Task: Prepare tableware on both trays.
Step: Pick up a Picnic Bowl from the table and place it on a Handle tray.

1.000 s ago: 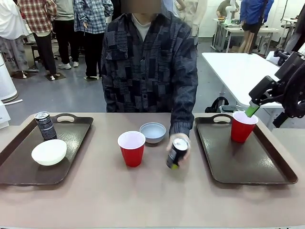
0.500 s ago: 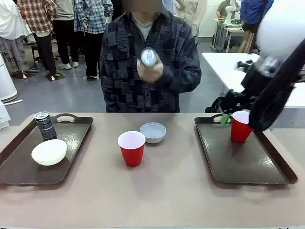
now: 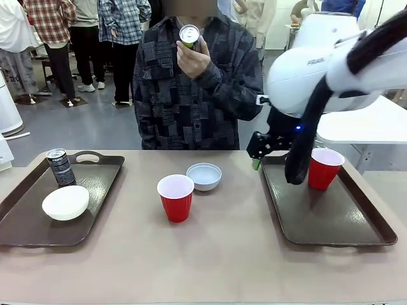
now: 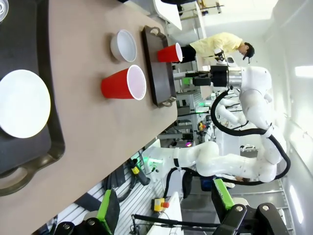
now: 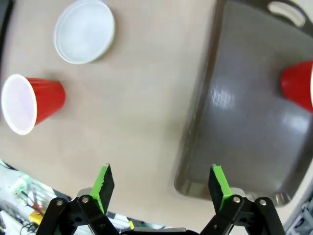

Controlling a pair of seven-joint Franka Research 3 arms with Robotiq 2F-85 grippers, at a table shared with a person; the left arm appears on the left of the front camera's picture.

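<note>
On table [image 3: 216, 254], red cup [image 3: 175, 198] beside grey-blue bowl [image 3: 204, 176]; hand [image 3: 193, 58] holds can [image 3: 189, 35].

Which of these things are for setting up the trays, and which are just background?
For the job: left tray, black can and white bowl on it; right tray, red cup on it; loose red cup and grey-blue bowl mid-table; second can in the person's hand.
Just around: bystanders, white table behind.

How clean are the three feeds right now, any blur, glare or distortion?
Front view: table sharp, evenly lit; the right arm looms large, covering part of the right tray. Right wrist view: soft, with a glare patch on that tray. Left wrist view: rolled sideways, white bowl blown out.
</note>
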